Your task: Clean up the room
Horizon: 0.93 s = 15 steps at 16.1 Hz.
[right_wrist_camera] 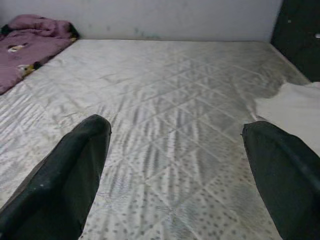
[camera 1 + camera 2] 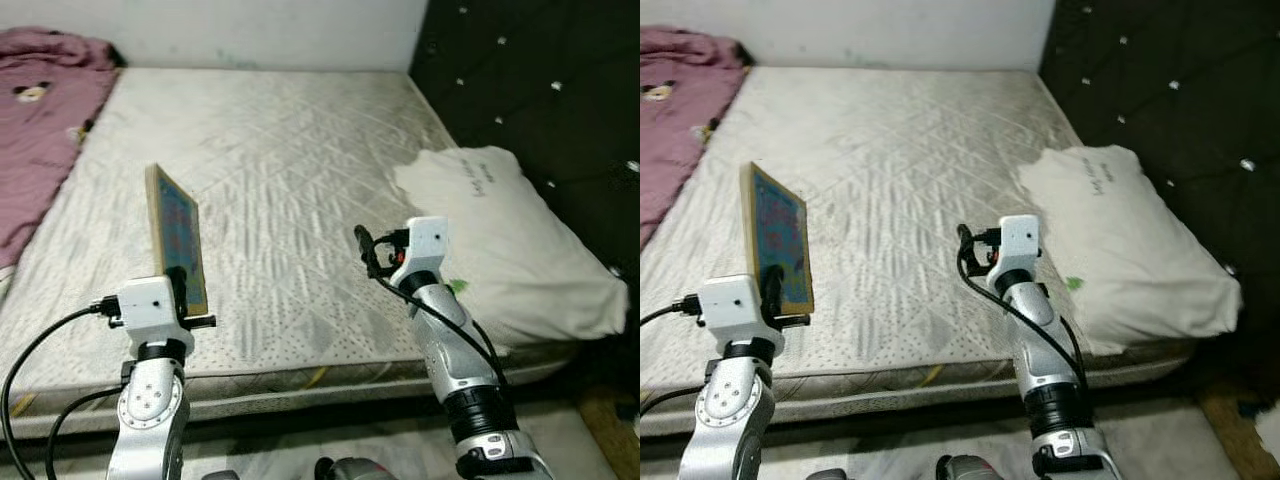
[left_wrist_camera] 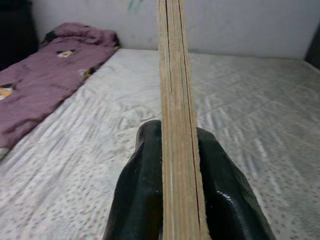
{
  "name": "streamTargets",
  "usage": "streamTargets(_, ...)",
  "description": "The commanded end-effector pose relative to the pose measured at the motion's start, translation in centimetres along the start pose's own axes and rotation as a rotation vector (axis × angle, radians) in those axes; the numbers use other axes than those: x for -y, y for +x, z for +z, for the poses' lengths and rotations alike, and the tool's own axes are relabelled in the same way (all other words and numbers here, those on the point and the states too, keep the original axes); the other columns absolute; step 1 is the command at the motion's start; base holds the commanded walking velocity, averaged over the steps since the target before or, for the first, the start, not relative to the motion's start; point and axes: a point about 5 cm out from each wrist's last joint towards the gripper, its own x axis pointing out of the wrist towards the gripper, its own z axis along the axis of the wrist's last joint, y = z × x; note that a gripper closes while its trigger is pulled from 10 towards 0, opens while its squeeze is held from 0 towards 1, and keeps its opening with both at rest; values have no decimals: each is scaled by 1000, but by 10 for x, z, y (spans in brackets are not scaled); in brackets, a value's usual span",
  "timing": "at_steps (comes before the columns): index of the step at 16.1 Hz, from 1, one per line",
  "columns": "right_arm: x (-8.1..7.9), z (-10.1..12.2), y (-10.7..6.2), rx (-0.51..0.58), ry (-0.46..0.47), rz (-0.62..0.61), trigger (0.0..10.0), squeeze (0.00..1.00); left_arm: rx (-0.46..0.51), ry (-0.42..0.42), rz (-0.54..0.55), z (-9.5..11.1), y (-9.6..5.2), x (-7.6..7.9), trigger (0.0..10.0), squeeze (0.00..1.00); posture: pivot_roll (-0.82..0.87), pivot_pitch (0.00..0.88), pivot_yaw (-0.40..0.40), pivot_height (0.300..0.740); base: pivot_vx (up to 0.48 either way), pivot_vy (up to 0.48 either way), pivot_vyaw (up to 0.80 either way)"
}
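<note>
A thin wooden board with a colourful blue picture face (image 2: 177, 238) stands upright on edge above the near part of the mattress (image 2: 290, 170). My left gripper (image 2: 181, 283) is shut on its lower end; in the left wrist view the board's edge (image 3: 175, 100) runs between the two black fingers (image 3: 142, 190). My right gripper (image 2: 366, 250) hovers over the mattress's near right part, beside the white pillow (image 2: 510, 240). It is open, its black fingers (image 1: 70, 165) wide apart with nothing between them.
A purple blanket (image 2: 40, 120) is bunched at the bed's far left. A black tufted headboard (image 2: 540, 90) runs along the right side. A white wall (image 2: 260, 30) stands behind the bed. The mattress's front edge (image 2: 300, 385) lies just ahead of my arms.
</note>
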Motion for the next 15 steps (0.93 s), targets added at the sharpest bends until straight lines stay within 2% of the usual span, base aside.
streamTargets(1, 1, 4, 0, 10, -7, -3, 10000, 0, 54, -9, -10, 13, 2, 3, 10000, 0, -7, 0, -40, 740, 0, -262, 0)
streamTargets(15, 5, 6, 0, 5, -34, 2, 10000, 0, 52, -40, -5, 14, 4, 6, 10000, 0, -17, 0, -51, 740, 0, -299, 0)
